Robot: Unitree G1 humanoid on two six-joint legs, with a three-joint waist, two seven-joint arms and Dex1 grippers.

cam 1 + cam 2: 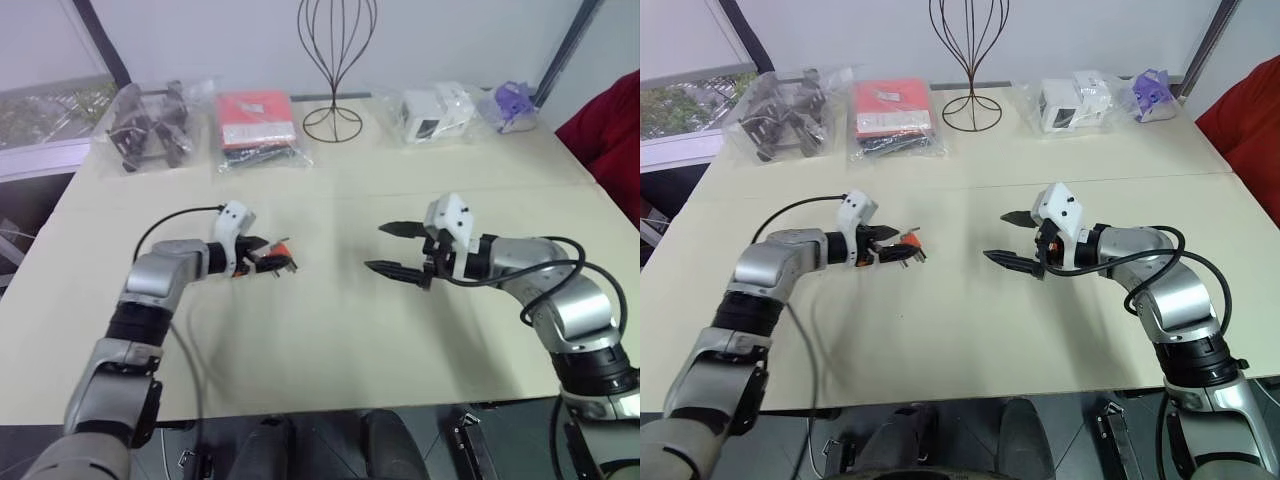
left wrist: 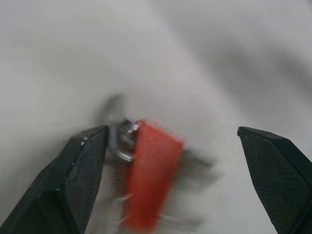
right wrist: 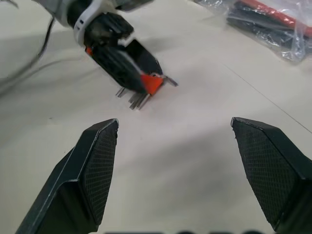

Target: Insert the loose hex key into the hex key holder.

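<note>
The hex key holder [image 1: 279, 250], a small red-orange block with short dark keys sticking out, sits between the fingers of my left gripper [image 1: 268, 257] low over the cream table [image 1: 330, 330]. That gripper is open, its jaws spread wide, and the holder [image 2: 151, 170] lies close to one finger [image 2: 83, 165], blurred. A bent metal end shows at the holder's top, but I cannot tell the loose hex key apart from the holder's own keys. My right gripper [image 1: 375, 247] hovers open and empty to the right, pointing at the holder [image 3: 151, 84].
Along the table's far edge stand a clear bag of black metal parts [image 1: 150, 125], a red packet in clear plastic [image 1: 256, 125], a wire stand [image 1: 333, 60], a bagged white box [image 1: 435, 110] and a purple item [image 1: 510, 105]. Red cloth [image 1: 610, 130] lies at the right.
</note>
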